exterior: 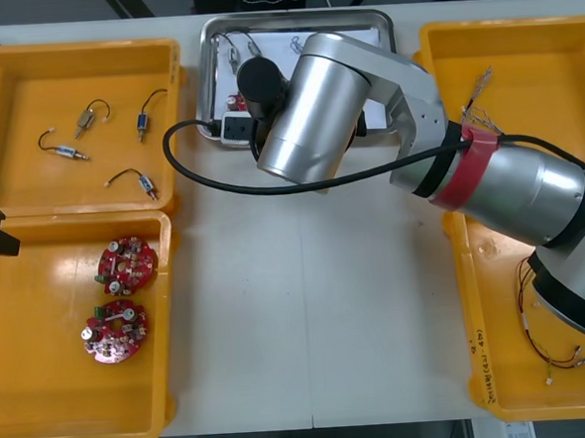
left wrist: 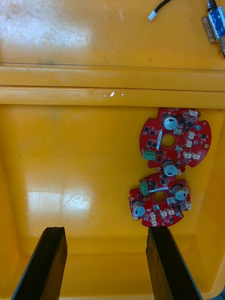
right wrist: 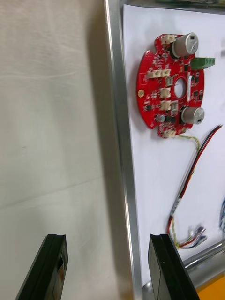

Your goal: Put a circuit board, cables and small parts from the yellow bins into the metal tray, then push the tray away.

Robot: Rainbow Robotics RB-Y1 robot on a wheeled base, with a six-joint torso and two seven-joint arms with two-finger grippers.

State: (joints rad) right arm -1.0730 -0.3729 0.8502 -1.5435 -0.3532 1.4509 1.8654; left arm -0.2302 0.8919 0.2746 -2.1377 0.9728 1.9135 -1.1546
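The metal tray (exterior: 208, 80), white inside, lies at the table's far middle. My right gripper (right wrist: 105, 240) is open and low at the tray's edge. One finger (right wrist: 164, 262) is over the tray's white floor, the other (right wrist: 49, 265) is over the bare table, and the rim (right wrist: 119, 140) runs between them. In the tray lie a red circuit board (right wrist: 171, 86) and a red and yellow cable (right wrist: 190, 187). My left gripper (left wrist: 105, 232) hangs open and empty over the near left bin (left wrist: 70, 164). Two red circuit boards (left wrist: 176, 140) (left wrist: 160, 201) lie there, beyond one finger.
The far left yellow bin (exterior: 25, 71) holds several small metal parts (exterior: 90, 117). The right bins hold a twisted cable (exterior: 479, 108) and red and yellow cables (exterior: 549, 352). My right arm (exterior: 315, 103) crosses the table and covers much of the tray.
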